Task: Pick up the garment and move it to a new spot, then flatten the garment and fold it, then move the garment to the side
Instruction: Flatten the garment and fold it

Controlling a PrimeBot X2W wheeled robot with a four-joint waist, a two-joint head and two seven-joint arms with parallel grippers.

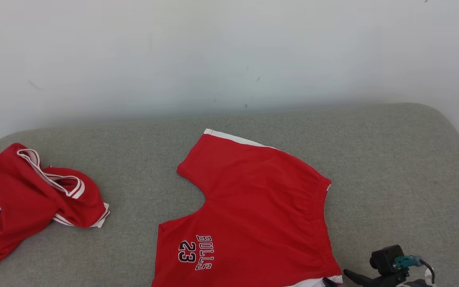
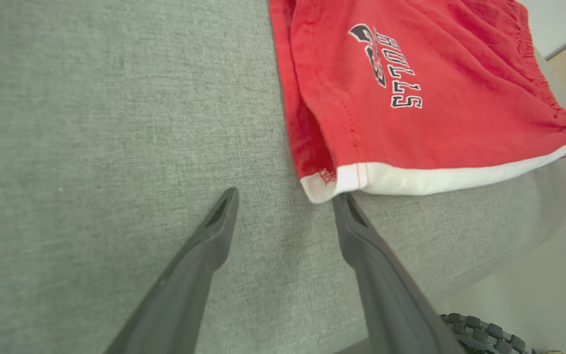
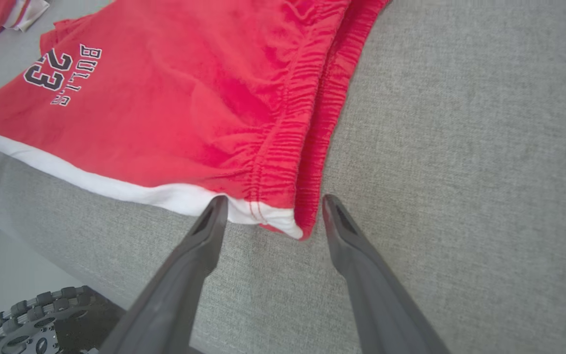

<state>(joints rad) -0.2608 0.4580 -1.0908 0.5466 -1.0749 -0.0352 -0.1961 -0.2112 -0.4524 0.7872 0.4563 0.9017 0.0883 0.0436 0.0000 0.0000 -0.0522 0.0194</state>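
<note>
The garment (image 1: pixel 253 199) is a pair of red shorts with a white hem and "BULLS 23" print, lying flat on the grey cushion (image 1: pixel 393 179) near its front edge. My left gripper (image 2: pixel 287 196) is open, its fingertips just short of the white-hemmed leg corner of the garment (image 2: pixel 410 98), one fingertip touching the hem. My right gripper (image 3: pixel 274 199) is open too, its fingers standing either side of the waistband corner of the garment (image 3: pixel 189 98) without closing on it. In the head view the right gripper (image 1: pixel 339 277) sits at the garment's lower right corner.
A second red garment with white trim (image 1: pixel 26 199) lies crumpled at the cushion's left end. A white wall (image 1: pixel 213 59) rises behind the cushion. The cushion's front edge drops to the floor, where my base's wheel (image 3: pixel 27 319) shows.
</note>
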